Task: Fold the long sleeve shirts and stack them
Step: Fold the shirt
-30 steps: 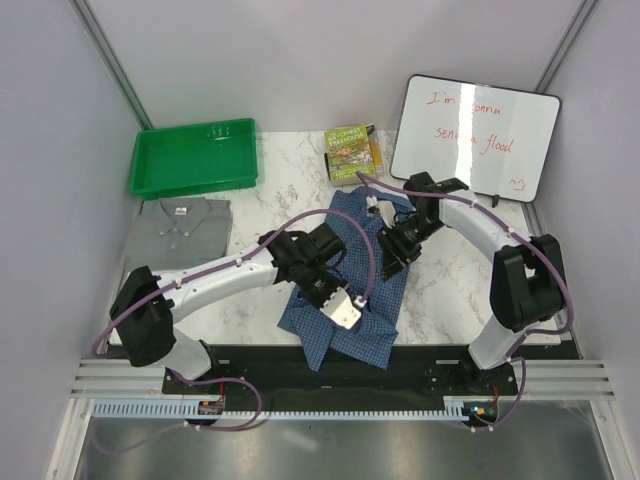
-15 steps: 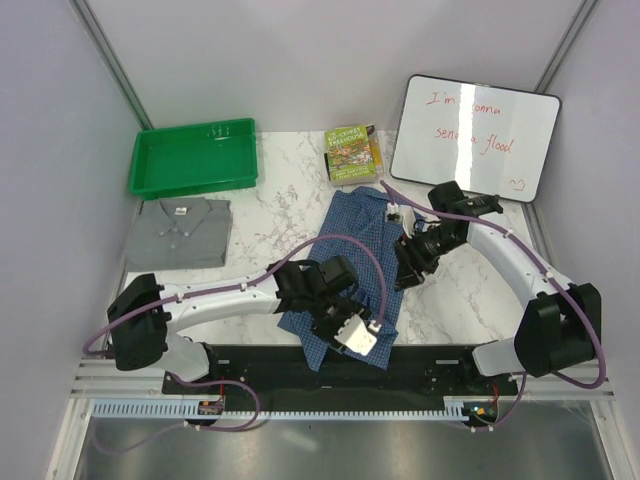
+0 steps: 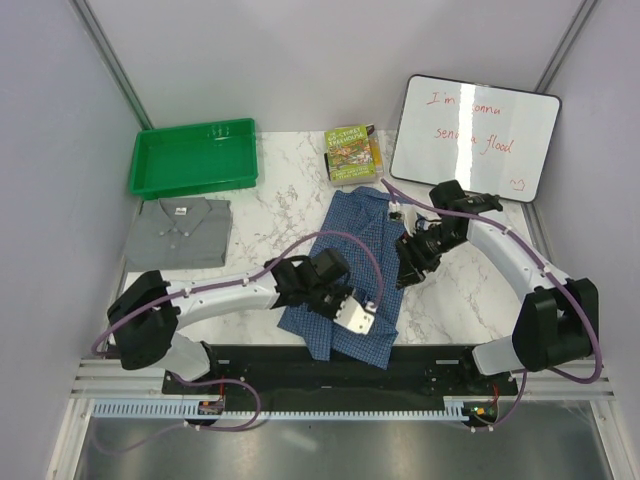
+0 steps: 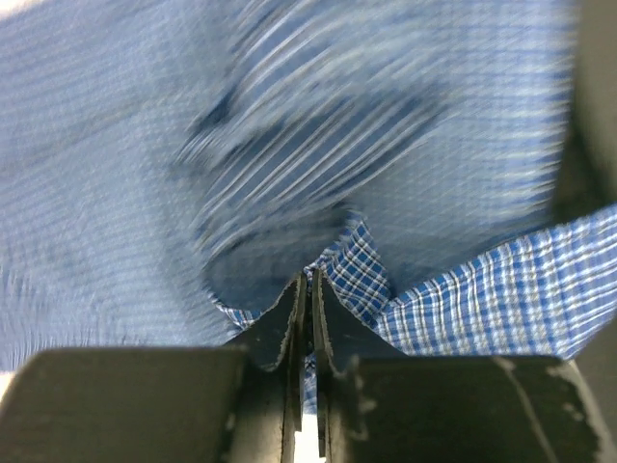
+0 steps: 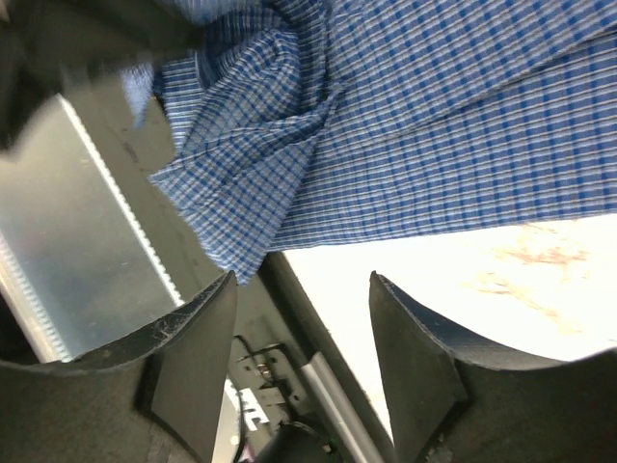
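**Left claw** [image 4: 310, 280]: jaws pressed almost together on a small pinched fold at the edge of the blue checked cloth shirt [image 4: 453, 289]. Cloth rising from between the tips and spreading ahead of them, partly blurred in the wrist view.

**Right claw** [image 5: 304, 289]: jaws wide apart, nothing between them, poised just off the side edge of the same shirt. Checked cloth ahead of the fingertips, bare white marble table [image 5: 540, 270] to one side.

**From above:** blue checked cloth shirt lying lengthwise between the two claws, collar end away from the arm bases, hem end bunched under the left claw near the table's near edge.
- Well to the left of the left claw: plain grey cloth shirt [image 3: 180, 232], seemingly folded already into a neat rectangle with the collar uppermost.
- Beyond that: a green plastic tray [image 3: 195, 180].
- Beyond the right claw: a small colourful book [image 3: 350, 152] and a white dry-erase board [image 3: 475, 135] with red writing, leaning at the back.

**Step in hand, by judgement:** folding of the blue checked cloth shirt, hem end gripped for carrying toward the collar. Stacking not yet begun.

**Next move:** probably calls for a matching grip by the right claw on the opposite part of the hem. Then an even lift and carry of both points, so that the fold lands square and does not drag the lower layer along.
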`<state>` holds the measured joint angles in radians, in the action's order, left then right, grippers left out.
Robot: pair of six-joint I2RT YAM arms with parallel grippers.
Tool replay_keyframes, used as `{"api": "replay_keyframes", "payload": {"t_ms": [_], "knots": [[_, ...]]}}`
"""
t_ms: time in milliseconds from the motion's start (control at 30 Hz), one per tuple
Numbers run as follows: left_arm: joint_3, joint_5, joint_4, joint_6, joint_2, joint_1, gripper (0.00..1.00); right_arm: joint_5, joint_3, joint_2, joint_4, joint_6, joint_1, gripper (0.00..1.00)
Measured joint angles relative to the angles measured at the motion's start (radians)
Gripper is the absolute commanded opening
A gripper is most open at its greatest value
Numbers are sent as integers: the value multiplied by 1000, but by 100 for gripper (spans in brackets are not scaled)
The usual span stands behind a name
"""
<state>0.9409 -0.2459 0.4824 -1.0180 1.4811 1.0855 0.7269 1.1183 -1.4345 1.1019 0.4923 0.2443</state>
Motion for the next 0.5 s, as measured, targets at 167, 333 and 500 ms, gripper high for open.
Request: {"api": "replay_keyframes", "payload": {"t_ms": [167, 333, 500], "knots": [[71, 8, 1, -1, 45, -158, 8, -44, -15, 43, -30, 7, 0, 71], [117, -18, 11, 1, 86, -294, 16, -91, -26, 100, -52, 32, 2, 73], [148, -57, 30, 58, 124, -386, 11, -145, -32, 173, -89, 52, 51, 73]]}}
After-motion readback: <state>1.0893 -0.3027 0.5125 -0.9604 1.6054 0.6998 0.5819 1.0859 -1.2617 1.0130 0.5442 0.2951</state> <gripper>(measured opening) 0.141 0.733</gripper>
